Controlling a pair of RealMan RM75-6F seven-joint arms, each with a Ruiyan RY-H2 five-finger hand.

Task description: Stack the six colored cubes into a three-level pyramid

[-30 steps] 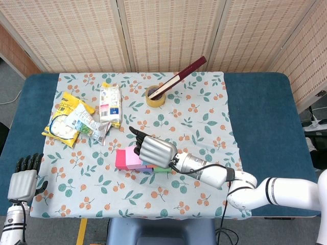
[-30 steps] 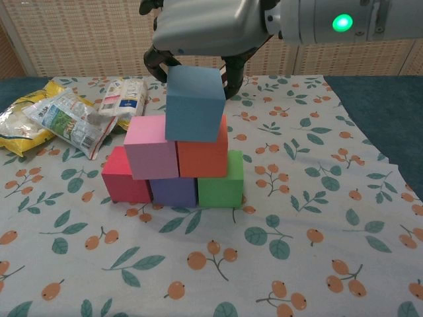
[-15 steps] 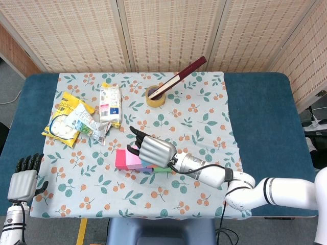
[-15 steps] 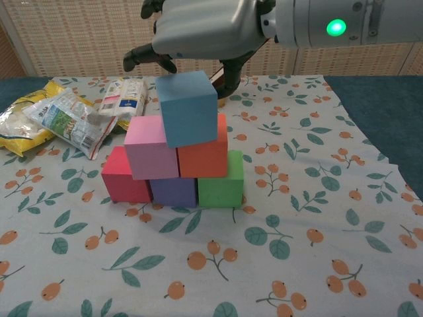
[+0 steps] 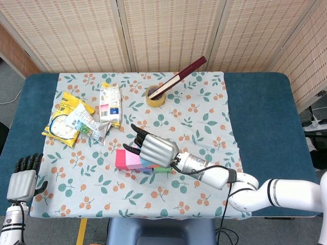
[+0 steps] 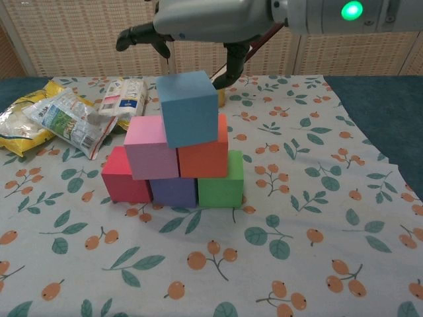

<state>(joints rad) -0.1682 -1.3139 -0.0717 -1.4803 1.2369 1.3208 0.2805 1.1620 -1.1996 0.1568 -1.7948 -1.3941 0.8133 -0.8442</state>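
Blue cube [image 6: 190, 108] topped the pyramid, turned slightly askew, one corner toward the chest camera; no long axis. Rested on pink cube [image 6: 151, 146] and orange cube [image 6: 203, 154]; under those, red cube [image 6: 124, 179], purple cube [image 6: 173, 191], green cube [image 6: 221, 186]. Matte, sharp-edged blocks. Right hand [image 6: 205, 20] just above blue cube, fingers spread, holding nothing. Left hand [image 5: 22, 181] well apart, empty, fingers loosely apart.

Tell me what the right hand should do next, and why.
Probably lift straight up and away. The blue cube already sits on the pink cube and orange cube, and the right hand hovers open above it, so a sideways move could knock it.
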